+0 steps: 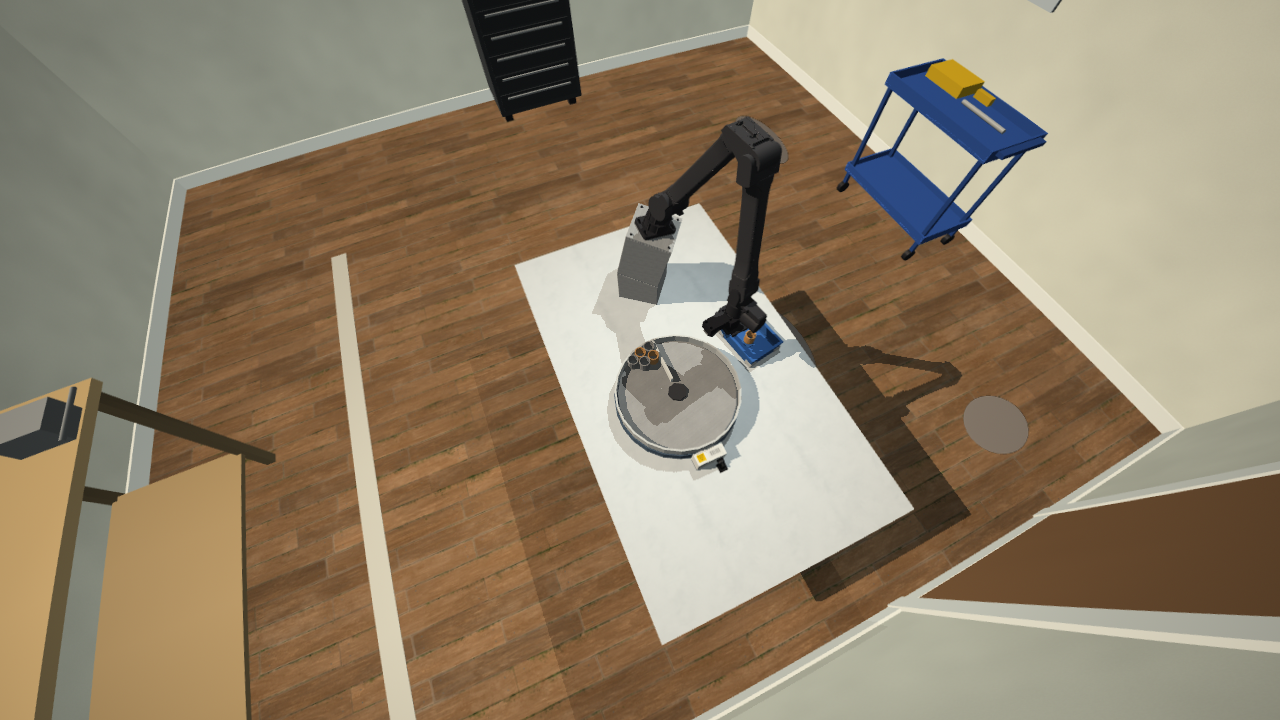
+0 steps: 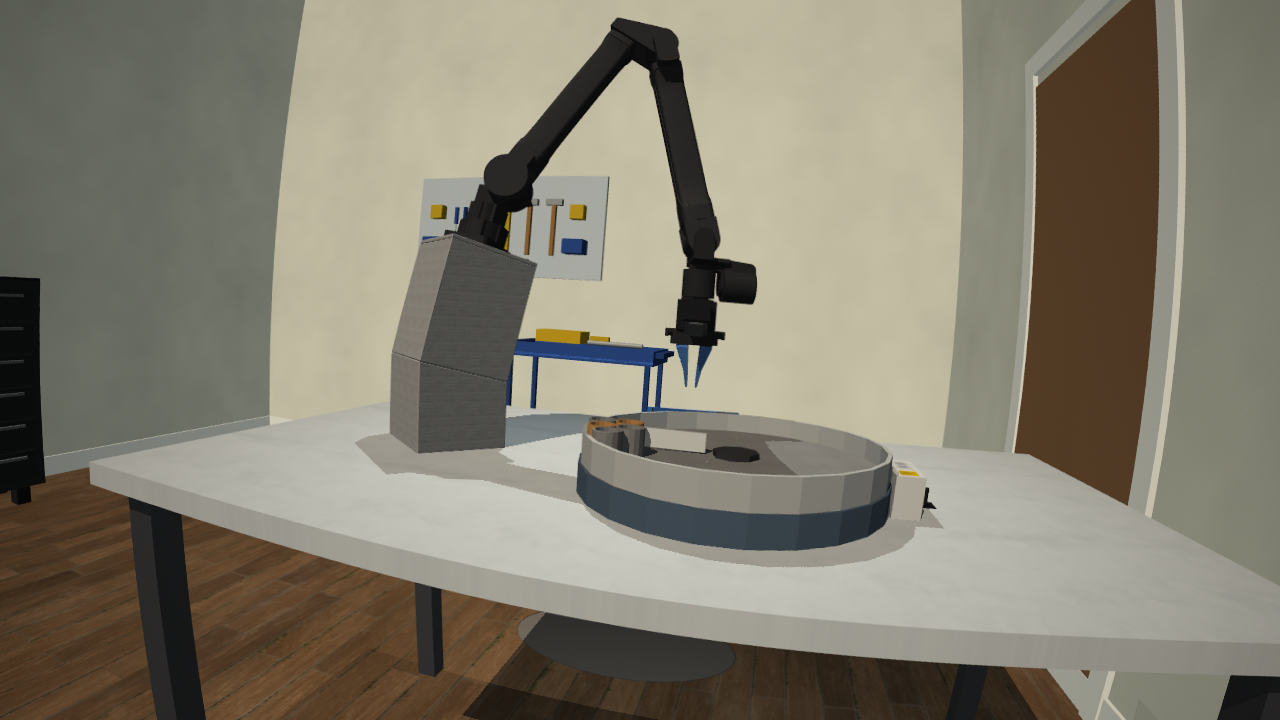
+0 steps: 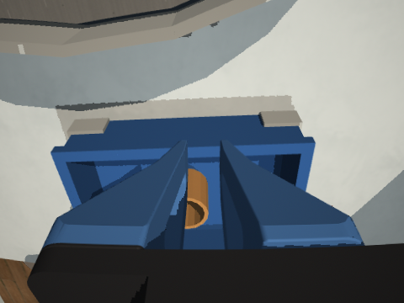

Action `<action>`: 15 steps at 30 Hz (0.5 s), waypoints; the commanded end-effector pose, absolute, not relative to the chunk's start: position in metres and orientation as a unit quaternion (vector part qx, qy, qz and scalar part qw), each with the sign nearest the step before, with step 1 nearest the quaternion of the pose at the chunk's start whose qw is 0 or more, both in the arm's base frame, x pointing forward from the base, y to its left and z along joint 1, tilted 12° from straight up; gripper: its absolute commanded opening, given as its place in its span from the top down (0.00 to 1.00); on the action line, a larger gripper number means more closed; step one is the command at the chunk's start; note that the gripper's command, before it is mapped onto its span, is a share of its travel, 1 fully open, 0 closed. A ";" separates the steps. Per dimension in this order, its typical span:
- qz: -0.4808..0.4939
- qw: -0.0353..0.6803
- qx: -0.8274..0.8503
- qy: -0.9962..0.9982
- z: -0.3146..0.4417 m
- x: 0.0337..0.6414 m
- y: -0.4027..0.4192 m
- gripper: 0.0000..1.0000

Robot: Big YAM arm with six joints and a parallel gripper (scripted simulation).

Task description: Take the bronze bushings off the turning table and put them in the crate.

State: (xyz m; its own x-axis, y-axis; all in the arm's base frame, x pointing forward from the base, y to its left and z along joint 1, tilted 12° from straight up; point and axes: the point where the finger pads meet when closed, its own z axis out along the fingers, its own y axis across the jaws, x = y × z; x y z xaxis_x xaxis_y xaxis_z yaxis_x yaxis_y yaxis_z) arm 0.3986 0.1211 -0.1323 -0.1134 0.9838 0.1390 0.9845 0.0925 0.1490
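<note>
From the left of the top view, pale wooden furniture (image 1: 170,573) and a light strip (image 1: 359,447) stand out against the plank floor (image 1: 465,537) (image 2: 80,608), with a black drawer cabinet (image 1: 537,67) (image 2: 17,358) at the back. The white table (image 1: 787,537) (image 2: 313,528) carries a grey pedestal (image 1: 642,268) (image 2: 456,358), then the turning table (image 1: 622,410) (image 2: 733,494). Inside its wall, bronze bushings (image 1: 653,360) (image 2: 630,423) cluster with steel bushings (image 1: 643,365) (image 2: 637,441) beside a pale bar (image 1: 667,362) (image 2: 677,440); a small control box (image 1: 707,459) (image 2: 906,497) sits at the rim. Next comes the blue crate (image 1: 774,349) (image 3: 310,152), one bronze bushing (image 1: 750,339) (image 3: 199,185) inside. Above it hangs the gripper (image 1: 718,323) (image 2: 691,385) (image 3: 204,152), its fingers slightly apart and clamped on nothing. Farther right are a blue cart (image 1: 1015,150) (image 2: 608,355) and a brown door (image 1: 1118,559) (image 2: 1092,223).
</note>
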 end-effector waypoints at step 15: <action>-0.106 -0.002 -0.642 -0.759 -0.172 0.371 -0.089 0.86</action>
